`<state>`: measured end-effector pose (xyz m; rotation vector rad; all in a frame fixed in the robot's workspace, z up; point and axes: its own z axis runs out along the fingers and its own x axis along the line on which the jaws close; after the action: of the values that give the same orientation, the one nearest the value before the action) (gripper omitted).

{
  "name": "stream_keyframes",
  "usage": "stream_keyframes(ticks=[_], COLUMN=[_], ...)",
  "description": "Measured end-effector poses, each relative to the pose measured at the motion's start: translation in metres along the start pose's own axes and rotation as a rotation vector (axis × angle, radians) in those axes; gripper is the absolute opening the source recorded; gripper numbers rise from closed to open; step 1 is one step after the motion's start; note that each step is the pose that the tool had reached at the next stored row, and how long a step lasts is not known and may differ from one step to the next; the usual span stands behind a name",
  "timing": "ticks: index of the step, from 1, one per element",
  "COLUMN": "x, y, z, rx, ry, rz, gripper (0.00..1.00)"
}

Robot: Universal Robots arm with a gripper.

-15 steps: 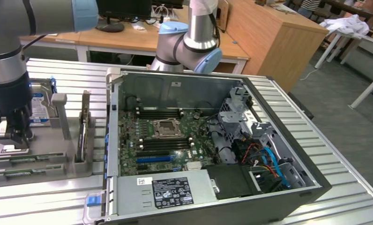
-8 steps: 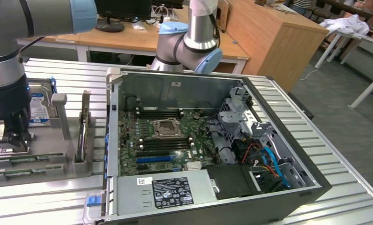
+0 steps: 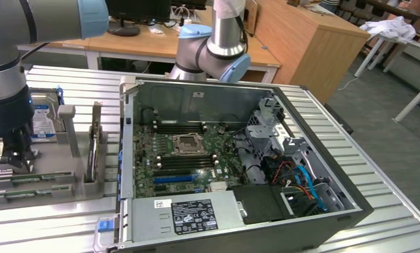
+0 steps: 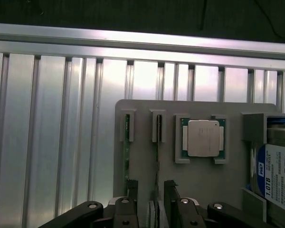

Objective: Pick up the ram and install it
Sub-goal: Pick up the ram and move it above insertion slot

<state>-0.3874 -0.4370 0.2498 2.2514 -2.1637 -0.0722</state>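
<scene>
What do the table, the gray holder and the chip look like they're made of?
Table: likely aluminium, bare and brushed; its ribbed slats gleam brightly.
Holder: probably plastic, matte gray with no glare, though the look leaves it open.
Chip: a dull silver metal lid seated on a green board, which shows at its edges.

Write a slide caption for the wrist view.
Open pincer above two ram sticks standing on edge in the grey holder, alongside the processor chip and hard drive.
</scene>
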Motion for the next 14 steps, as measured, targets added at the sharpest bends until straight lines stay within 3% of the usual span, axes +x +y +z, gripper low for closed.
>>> stream_keyframes(ticks=[14], x=[0.017], y=[0.001], z=[-0.0002], rx=[0.0001], ry=[0.0], rz=[0.0], gripper=[0.36])
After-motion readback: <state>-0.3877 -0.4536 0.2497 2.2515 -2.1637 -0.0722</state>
